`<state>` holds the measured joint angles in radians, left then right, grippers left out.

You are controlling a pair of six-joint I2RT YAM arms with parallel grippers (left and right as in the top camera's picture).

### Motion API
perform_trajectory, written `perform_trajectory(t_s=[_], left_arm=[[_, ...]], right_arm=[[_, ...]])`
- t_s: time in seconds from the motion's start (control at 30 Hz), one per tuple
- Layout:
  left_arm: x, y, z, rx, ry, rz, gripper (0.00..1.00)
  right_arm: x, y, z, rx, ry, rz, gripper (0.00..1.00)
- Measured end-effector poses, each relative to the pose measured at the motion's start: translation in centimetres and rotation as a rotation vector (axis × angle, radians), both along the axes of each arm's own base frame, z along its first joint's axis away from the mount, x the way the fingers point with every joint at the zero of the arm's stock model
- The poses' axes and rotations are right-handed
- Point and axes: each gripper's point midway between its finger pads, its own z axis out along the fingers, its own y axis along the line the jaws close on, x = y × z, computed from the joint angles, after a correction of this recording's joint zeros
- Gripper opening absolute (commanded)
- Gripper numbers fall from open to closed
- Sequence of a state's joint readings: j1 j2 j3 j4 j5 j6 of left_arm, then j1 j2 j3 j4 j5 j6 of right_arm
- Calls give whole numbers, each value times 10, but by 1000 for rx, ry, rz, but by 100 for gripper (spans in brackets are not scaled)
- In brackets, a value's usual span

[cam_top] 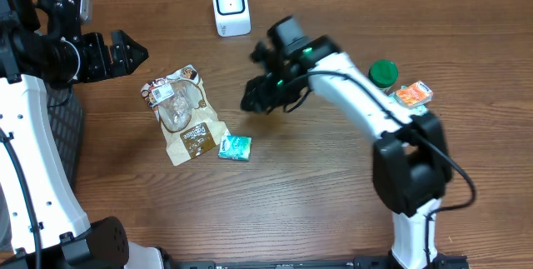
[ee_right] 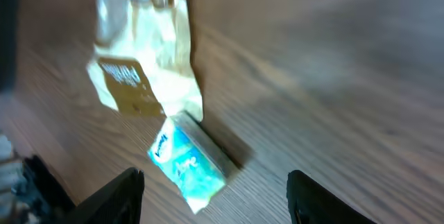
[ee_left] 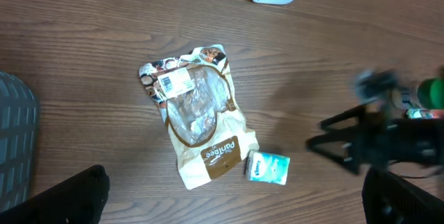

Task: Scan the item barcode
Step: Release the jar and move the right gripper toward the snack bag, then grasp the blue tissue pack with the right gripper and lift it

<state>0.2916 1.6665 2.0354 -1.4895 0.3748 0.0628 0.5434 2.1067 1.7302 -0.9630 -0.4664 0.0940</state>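
Items on the table: two grippers, one scanner, one snack bag, one tissue pack, one green-capped container, one orange packet, one grey mesh object.

The grey mesh object [cam_top: 68,126] lies at the table's left edge, partly hidden by the left arm. The left gripper [cam_top: 133,52] hangs above the far-left part of the table with its claw released and spread wide, nothing between the fingers.

The snack bag [cam_top: 181,115] lies flat, left of the table's centre. It is brown and clear, with its white label end toward the far edge. The tissue pack [cam_top: 235,147], teal, lies against the bag's near right corner, touching it.

The white scanner [cam_top: 231,7] stands upright near the far edge, about midway along it, well apart from both packages.

The right gripper [cam_top: 252,98] is over the table's centre, just right of the bag and beyond the tissue pack. Its claw is released and grasps nothing, and its wrist view shows the tissue pack between the fingers.

The green-capped container [cam_top: 383,72] stands right of centre, with the orange packet [cam_top: 413,94] just beside it toward the right edge.
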Motion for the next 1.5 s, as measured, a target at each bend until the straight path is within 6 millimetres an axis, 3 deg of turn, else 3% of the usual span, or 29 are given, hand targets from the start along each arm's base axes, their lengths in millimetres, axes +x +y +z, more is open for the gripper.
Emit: perform_trajectory(t_s=[0.13,0.3,0.67,0.73,0.87,0.9,1.2,1.3,1.43,1.5], left_arm=[[0,0,0,0,0,0,100],[0,0,0,0,0,0,100],[0,0,0,0,0,0,100],[0,0,0,0,0,0,100],[0,0,0,0,0,0,99],[0,0,0,0,0,0,100],[0,0,0,0,0,0,100],[0,0,0,0,0,0,99],[0,0,0,0,0,0,100],[0,0,0,0,0,0,99]], right_arm=[[-25,13,-33,-61,56,88,55],[-46,17,-50,-105,85,177,50],[-53,17,-77,-131,119,224,49],[-54,17,-78,-127,124,227,39],[-57,19,-79,-112,138,235,5],[-57,19,-80,-111,140,237,4],[-63,8,-75,-104,221,208,4],[-54,2,-66,-43,251,168,4],[-30,-3,-29,158,263,104,4],[-16,-4,7,322,259,80,4]])
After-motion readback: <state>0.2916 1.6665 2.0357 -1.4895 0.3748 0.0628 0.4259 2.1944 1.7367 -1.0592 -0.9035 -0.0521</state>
